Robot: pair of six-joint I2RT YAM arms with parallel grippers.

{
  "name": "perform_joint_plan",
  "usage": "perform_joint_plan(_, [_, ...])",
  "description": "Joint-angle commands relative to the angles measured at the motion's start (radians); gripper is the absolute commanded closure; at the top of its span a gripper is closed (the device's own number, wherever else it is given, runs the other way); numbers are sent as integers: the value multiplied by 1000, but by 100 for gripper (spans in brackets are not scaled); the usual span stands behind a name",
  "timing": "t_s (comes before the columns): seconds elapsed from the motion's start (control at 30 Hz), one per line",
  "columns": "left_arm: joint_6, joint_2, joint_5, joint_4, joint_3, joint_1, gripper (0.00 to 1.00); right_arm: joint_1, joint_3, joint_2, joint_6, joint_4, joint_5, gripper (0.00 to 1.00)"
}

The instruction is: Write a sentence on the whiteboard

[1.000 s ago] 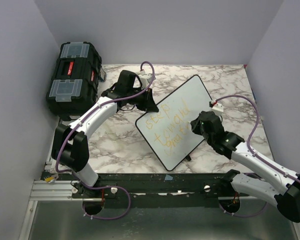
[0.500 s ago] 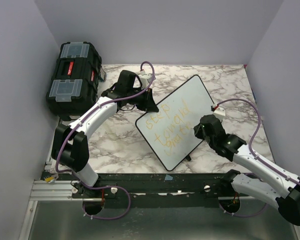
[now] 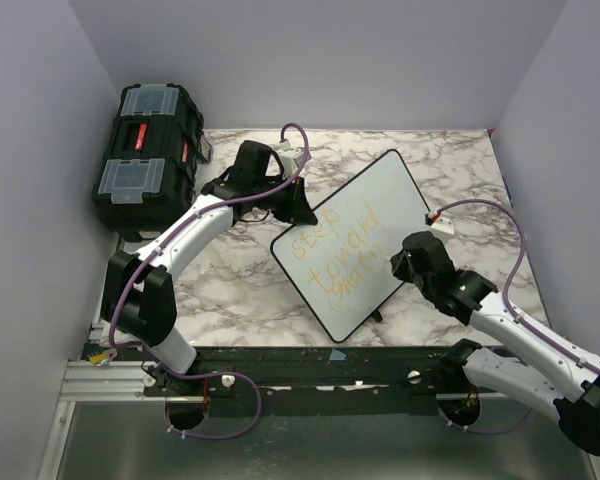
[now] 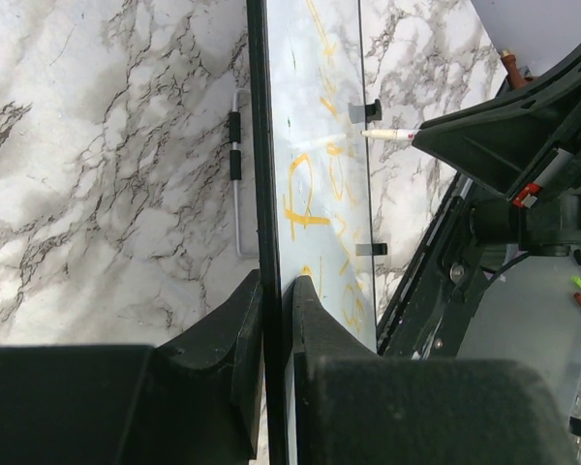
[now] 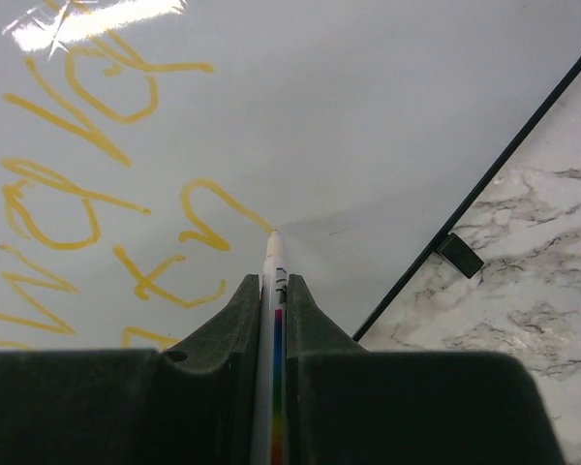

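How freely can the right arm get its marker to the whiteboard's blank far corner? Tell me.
Likely yes: the right gripper holds the marker on the whiteboard, nothing lies on that bare corner, and the left gripper clamps another edge.

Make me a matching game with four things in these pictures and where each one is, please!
Things:
1. black plastic toolbox
2. white marker pen with a rainbow stripe
3. white rectangular whiteboard with a thin black rim
4. yellow-orange handwritten sentence

Places:
A. written on the white board surface
B. pinched at its edge by the left end effector
C. standing at the far left, by the wall
D. held in the right end effector

Pairs: 1-C, 2-D, 3-B, 4-A
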Motion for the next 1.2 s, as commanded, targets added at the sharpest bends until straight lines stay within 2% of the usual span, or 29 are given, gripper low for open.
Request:
perform_joint_plan(0.0, [118,-20,-19,-25,-31,-24,100,-2,45,-8,-29,-1,49,99])
perform_joint_plan(0.5, [120,3,-18,-27,-17,-20,100,-4,55,68,-69,95,45,99])
perform_joint_plan(1.17, [120,-3,-19,-29,-22,-19,100,-13,-1,92,-59,143,33,99])
